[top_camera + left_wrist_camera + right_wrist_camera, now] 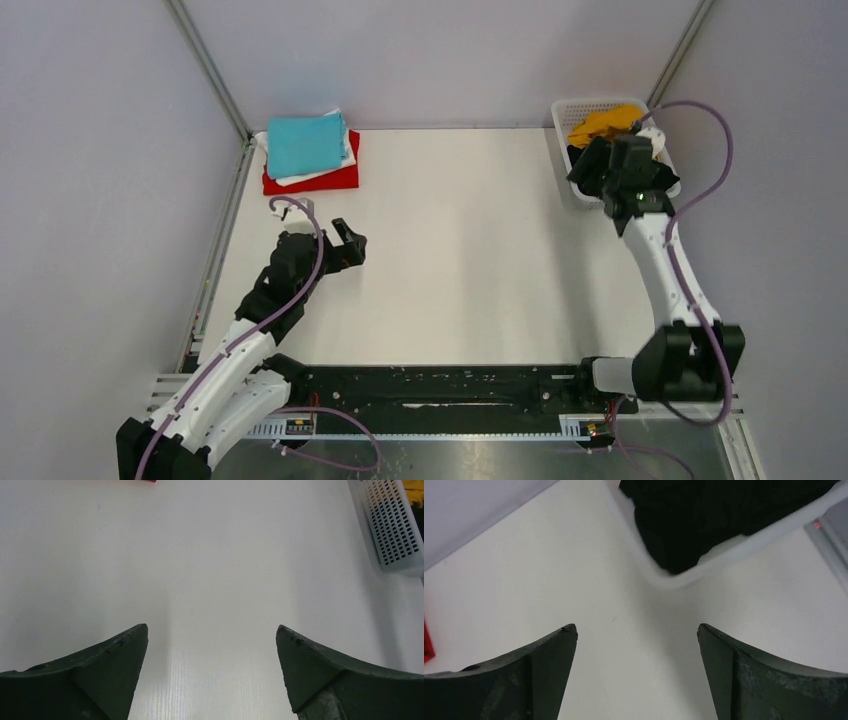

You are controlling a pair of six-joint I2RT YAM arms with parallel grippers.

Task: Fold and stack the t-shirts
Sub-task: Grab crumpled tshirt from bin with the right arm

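Now the right claw gapes empty, black shirt in the basket just ahead; left claw gapes empty too.

Both the left arm and right arm have white moulded plastic shells on the long links and chunky black joint housings. A thin purple cable loops loosely along each. The matte black left gripper and right gripper have dark wedge-shaped fingers, slightly scuffed, with tiny dimples near the tips.
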